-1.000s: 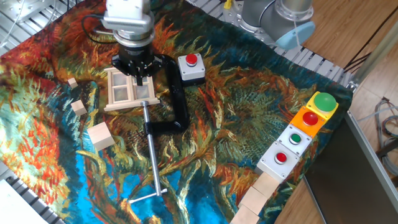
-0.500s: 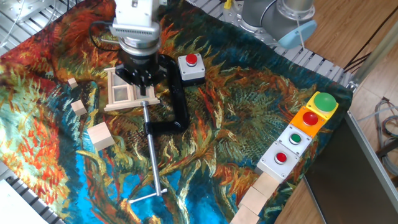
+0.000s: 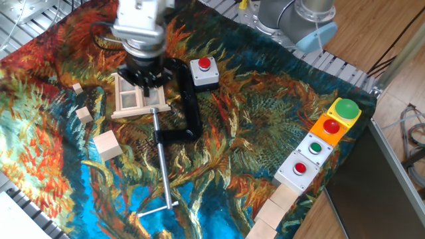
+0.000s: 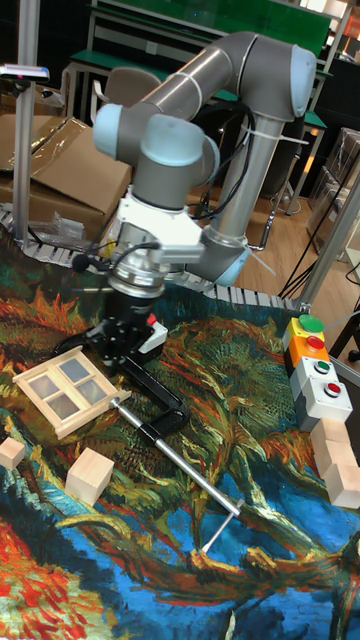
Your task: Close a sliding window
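The sliding window (image 3: 138, 98) lies flat on the patterned cloth (image 3: 252, 139) covering the worktop, in the upper left of the fixed view, with a black clamp (image 3: 186, 106) just beside its right edge. The gripper (image 3: 145, 82) hangs directly over the window's upper right part, its fingers (image 4: 118, 345) close above the frame, and they are closed. A pale wooden cube (image 3: 107, 145) sits lower left of the window, apart from it
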Robot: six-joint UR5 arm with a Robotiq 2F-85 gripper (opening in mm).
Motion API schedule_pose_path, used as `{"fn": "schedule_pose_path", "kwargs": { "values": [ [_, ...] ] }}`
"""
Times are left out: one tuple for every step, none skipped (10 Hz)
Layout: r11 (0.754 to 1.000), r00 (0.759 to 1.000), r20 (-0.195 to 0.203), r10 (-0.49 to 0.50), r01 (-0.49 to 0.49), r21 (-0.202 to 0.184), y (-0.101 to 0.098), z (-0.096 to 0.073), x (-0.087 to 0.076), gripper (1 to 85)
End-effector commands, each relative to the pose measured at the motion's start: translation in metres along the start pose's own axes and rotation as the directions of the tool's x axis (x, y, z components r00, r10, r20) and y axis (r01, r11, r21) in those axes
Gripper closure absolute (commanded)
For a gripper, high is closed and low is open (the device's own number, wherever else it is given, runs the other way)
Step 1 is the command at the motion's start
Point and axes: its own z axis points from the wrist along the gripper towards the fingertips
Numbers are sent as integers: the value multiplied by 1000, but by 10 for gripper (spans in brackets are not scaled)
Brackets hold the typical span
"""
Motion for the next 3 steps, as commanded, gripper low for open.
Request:
{"fn": "schedule_pose_path", "kwargs": {
  "values": [
    [997,998,-11,65,-66,-31,25,-10,-22,843],
    [996,996,-22,82,-83,-37,38,-17,-28,843],
    [994,995,-25,96,-97,-44,48,-22,-33,843]
  ]
}}
